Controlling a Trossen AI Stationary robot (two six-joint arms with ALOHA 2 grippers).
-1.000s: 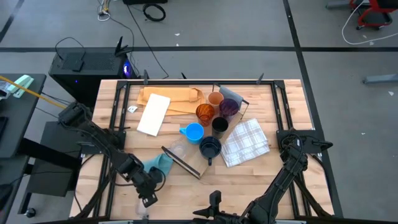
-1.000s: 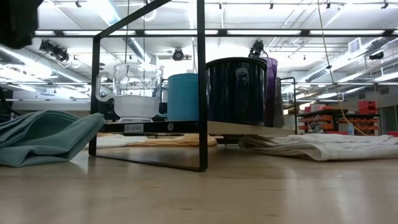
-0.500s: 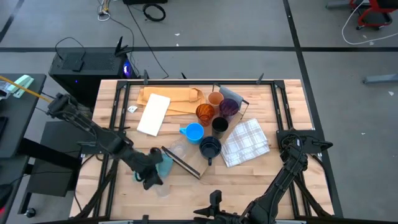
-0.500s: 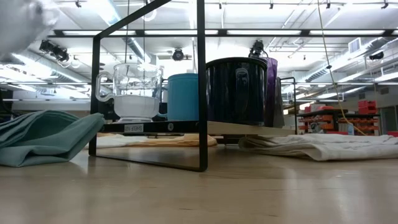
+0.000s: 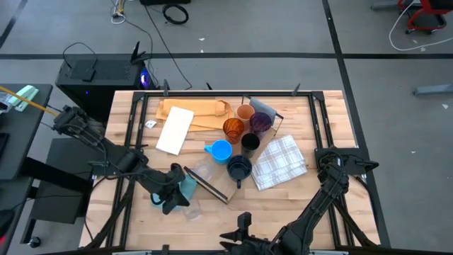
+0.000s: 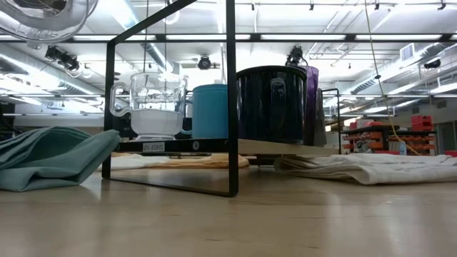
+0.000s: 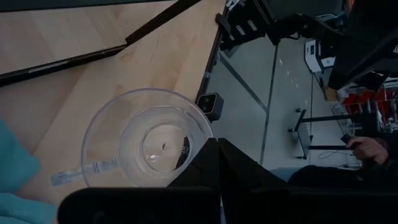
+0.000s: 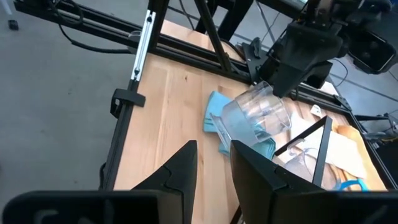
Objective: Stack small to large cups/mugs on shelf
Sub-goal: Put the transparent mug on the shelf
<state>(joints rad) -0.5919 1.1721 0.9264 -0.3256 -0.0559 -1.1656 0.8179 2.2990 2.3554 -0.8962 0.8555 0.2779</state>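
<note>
Wood table [image 5: 283,195], teal cloth [image 5: 185,185], left gripper [image 5: 175,200] clamped on clear cup [image 8: 257,116], right gripper [image 8: 212,167] slightly parted, empty

On the shelf [image 6: 285,147], a clear handled cup [image 6: 153,104], a light blue mug [image 6: 210,111], a dark mug [image 6: 271,104] and a purple tumbler [image 6: 312,106] are seen in a row. A teal cloth [image 6: 50,157] lies left, a white cloth [image 6: 371,169] right. A clear rounded object [image 6: 50,18], possibly a cup, is seen at upper left.

Overhead view straight down, low view level across table [image 6: 285,221], both wrist views sharing clear cup [image 7: 149,140]
</note>
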